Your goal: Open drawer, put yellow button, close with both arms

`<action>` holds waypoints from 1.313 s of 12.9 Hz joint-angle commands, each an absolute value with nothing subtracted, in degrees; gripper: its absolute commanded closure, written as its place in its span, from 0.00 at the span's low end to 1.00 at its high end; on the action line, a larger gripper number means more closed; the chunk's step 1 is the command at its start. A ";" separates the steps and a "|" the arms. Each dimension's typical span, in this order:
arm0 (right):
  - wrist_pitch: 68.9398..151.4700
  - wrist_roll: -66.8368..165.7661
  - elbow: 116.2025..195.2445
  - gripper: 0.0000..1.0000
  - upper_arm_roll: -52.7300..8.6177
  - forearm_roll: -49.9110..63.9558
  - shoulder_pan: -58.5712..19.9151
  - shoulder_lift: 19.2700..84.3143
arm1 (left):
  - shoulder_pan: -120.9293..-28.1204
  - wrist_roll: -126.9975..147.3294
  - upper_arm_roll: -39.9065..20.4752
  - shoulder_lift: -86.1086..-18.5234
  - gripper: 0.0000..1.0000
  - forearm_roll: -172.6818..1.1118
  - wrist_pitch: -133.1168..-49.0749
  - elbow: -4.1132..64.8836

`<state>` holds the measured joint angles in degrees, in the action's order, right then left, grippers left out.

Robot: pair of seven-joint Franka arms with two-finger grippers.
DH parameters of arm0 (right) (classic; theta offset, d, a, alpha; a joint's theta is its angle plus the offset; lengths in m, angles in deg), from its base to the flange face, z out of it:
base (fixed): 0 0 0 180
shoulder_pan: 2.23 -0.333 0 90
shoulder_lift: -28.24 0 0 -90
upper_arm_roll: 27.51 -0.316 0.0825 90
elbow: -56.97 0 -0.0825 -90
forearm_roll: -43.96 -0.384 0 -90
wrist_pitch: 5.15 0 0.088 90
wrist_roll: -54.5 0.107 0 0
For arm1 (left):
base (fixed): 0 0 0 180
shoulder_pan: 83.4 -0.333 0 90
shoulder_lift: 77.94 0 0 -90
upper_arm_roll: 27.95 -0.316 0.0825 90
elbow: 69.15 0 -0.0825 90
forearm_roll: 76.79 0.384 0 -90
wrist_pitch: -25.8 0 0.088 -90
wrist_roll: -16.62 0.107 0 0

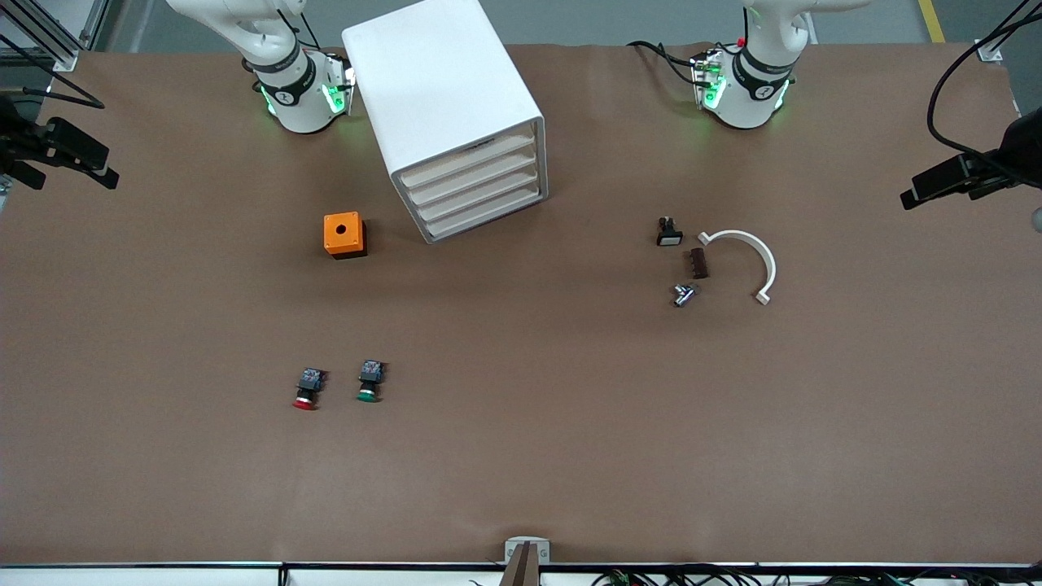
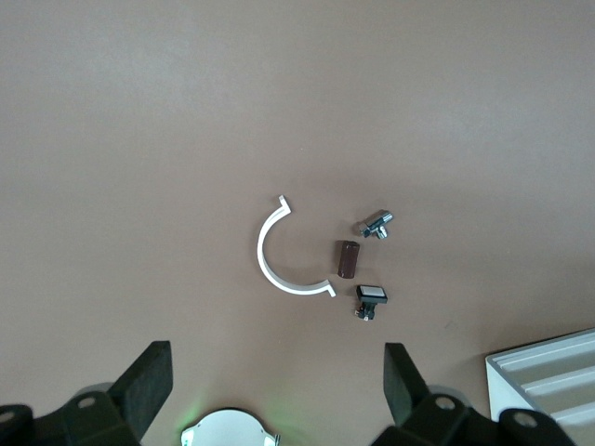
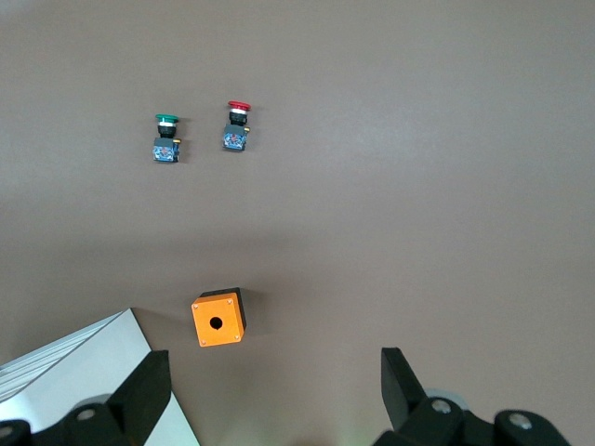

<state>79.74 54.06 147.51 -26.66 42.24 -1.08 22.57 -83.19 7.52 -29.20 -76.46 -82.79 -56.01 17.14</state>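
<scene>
The white cabinet (image 1: 444, 106) stands near the right arm's base, and its four drawer fronts (image 1: 480, 187) are all pushed in. The yellow button is out of view. In the left wrist view, my left gripper (image 2: 279, 372) hangs open high over the table beside its own base, holding nothing. A corner of the cabinet (image 2: 548, 381) shows there. In the right wrist view, my right gripper (image 3: 276, 376) is also open and empty, high over the table next to the cabinet (image 3: 84, 372). Both grippers show in the front view.
An orange box (image 1: 343, 234) with a round hole sits beside the cabinet. A red-capped button (image 1: 307, 389) and a green-capped button (image 1: 369, 382) lie nearer the front camera. Toward the left arm's end lie a white half-ring (image 1: 745, 260), a brown block (image 1: 698, 263), a metal bolt (image 1: 683, 295) and a white-capped button (image 1: 669, 232).
</scene>
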 commanded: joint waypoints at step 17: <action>79.14 51.33 147.58 0.00 -26.45 43.52 -1.09 21.47 | -82.61 9.59 -26.46 -80.93 0.00 -77.23 -63.41 20.15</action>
<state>79.65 51.94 147.46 -26.56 42.86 -1.08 22.55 -82.81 8.64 -26.56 -81.42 -78.62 -63.59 22.29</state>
